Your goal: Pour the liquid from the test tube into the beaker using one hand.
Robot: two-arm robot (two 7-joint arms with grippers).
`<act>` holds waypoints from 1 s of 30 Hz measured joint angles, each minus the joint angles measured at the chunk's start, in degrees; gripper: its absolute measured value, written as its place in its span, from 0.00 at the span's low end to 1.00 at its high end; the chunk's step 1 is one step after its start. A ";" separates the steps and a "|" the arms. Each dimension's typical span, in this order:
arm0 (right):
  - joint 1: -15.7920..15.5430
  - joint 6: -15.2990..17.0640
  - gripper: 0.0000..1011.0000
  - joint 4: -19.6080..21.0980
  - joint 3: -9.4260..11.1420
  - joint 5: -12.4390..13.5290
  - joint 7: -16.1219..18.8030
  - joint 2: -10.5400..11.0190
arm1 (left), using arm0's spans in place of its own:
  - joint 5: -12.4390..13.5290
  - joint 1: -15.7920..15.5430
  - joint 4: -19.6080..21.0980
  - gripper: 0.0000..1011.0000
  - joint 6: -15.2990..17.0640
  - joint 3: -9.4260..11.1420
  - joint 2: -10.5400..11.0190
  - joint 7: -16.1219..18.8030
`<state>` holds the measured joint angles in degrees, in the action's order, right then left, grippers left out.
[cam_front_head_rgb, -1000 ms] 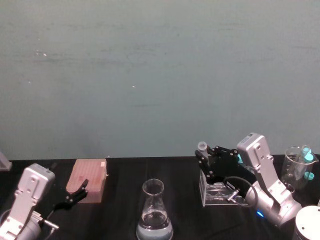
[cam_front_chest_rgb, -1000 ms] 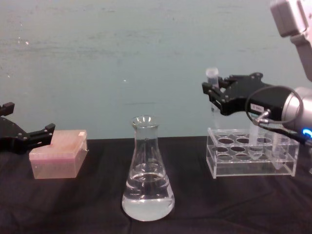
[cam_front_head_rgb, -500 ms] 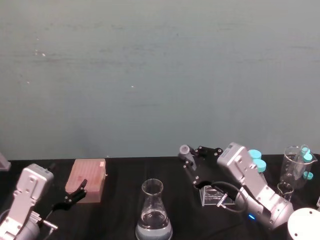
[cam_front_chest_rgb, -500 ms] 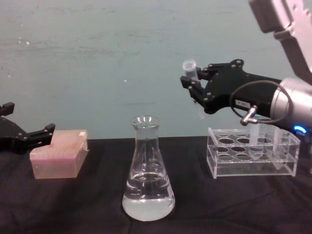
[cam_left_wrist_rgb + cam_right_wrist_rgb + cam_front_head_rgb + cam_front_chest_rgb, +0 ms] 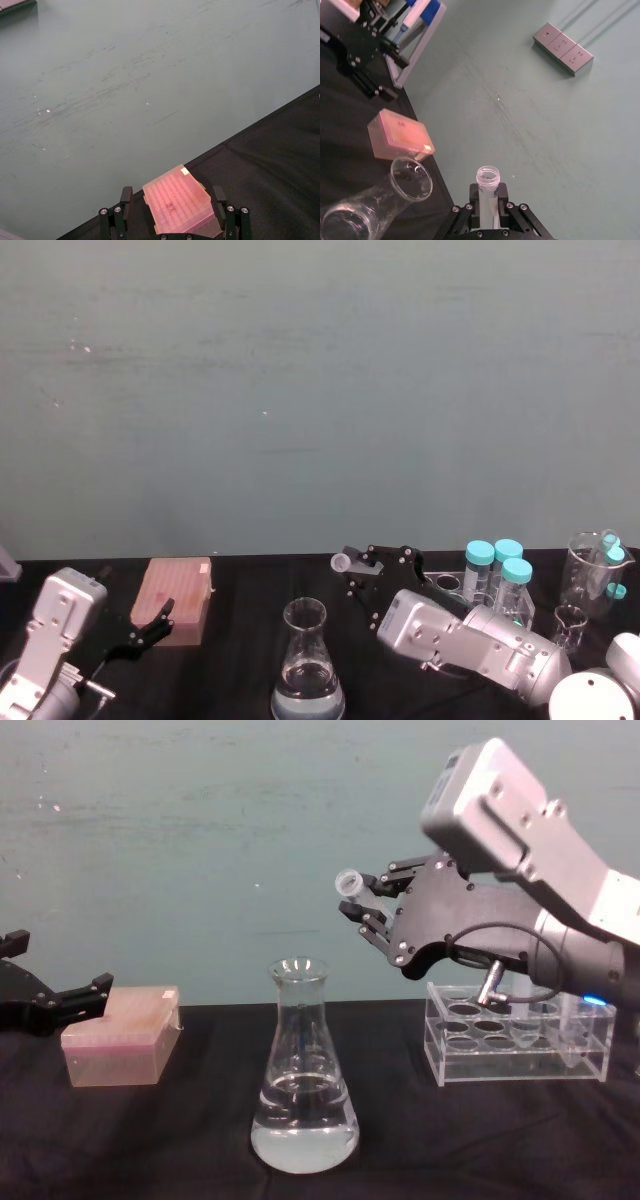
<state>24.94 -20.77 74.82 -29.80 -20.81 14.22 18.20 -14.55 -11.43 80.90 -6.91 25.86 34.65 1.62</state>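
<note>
The test tube [image 5: 355, 888], clenched in the right hand [image 5: 375, 908], leans mouth-first toward the beaker [image 5: 303, 1060], seemingly to line up the pour; the released left hand [image 5: 150, 625] idles by a pink box [image 5: 118, 1035].

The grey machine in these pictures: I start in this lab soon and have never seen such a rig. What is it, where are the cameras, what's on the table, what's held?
It is a robot with two arms, each ending in a black end effector. Two pictures come from cameras on its head and chest, two from cameras on its wrists. On the black table stand the beaker, a glass flask with clear liquid at its base, a pink box, a clear tube rack and turquoise-capped tubes. The right end effector is shut on the test tube, held tilted, higher than the beaker's mouth and to its right. The left end effector rests open by the pink box.
</note>
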 joint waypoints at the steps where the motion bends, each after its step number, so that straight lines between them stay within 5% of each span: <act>1: 0.13 -0.02 0.20 -0.09 -0.14 -0.61 -0.26 0.03 | 0.00 0.00 0.00 0.99 0.00 0.00 0.00 0.00; 22: 2.82 -2.04 0.20 -1.55 -4.91 -13.94 -7.09 1.67 | 0.00 0.00 0.00 0.99 0.00 0.00 0.00 0.00; 30: 3.14 -1.96 0.20 -1.38 -6.05 -16.40 -8.42 2.21 | 0.00 0.00 0.00 0.99 0.00 0.00 0.00 0.00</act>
<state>28.08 -22.73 73.44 -35.85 -37.21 5.79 20.41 -14.55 -11.43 80.90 -6.90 25.86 34.65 1.62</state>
